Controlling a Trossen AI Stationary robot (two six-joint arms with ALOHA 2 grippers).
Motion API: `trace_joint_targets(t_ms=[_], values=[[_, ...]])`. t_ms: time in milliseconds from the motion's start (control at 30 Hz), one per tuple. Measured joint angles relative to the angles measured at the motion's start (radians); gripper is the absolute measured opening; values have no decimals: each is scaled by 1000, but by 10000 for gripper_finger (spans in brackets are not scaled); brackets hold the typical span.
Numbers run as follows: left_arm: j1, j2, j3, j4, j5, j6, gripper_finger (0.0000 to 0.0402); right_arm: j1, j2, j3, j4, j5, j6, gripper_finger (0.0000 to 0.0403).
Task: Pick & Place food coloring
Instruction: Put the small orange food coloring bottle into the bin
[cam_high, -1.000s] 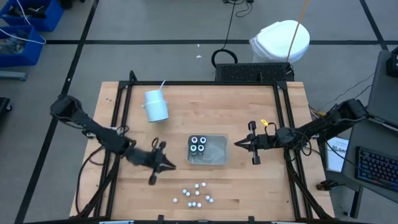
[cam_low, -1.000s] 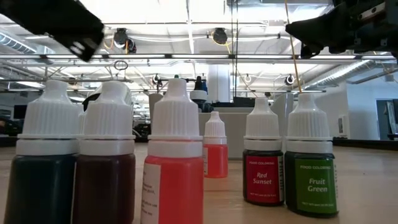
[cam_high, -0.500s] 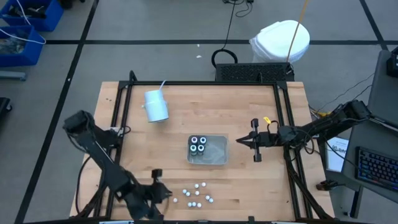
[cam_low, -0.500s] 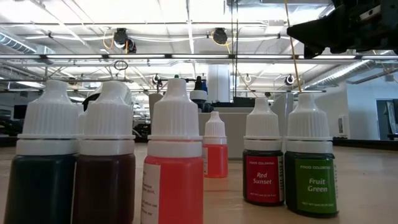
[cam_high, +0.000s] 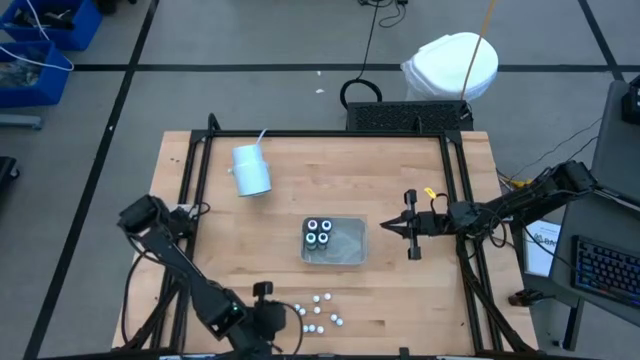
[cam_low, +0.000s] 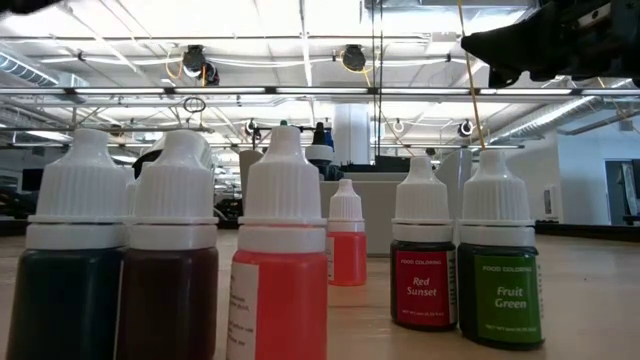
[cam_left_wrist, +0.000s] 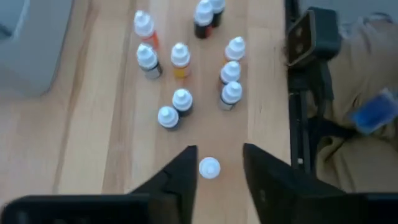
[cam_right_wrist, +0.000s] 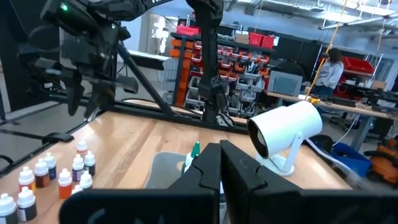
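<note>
A cluster of tiny white-capped food coloring bottles (cam_high: 317, 312) stands near the front edge of the wooden table (cam_high: 290, 215), with the left gripper (cam_left_wrist: 214, 169) opening above the nearest bottle, while the right gripper (cam_high: 385, 228), fingers closed and empty, hovers beside the clear square plastic tray (cam_high: 345, 242).

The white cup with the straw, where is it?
In the high view the white cup lies toward the table's far left, up-left of the clear tray and far from the little bottles.
</note>
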Motion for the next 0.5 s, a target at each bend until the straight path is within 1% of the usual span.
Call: trace_joint_targets(t_ms=[133,233,367,500], values=[[12,0,0,22,24,-39,196,0,0,0,-25,0,20,0],[13,0,0,26,24,-43,223,0,0,0,-29,0,12,0],[9,9,0,30,11,-30,239,0,0,0,15,0,10,0],[1,55,-1,34,4,-28,241,0,0,0,28,-1,10,0]])
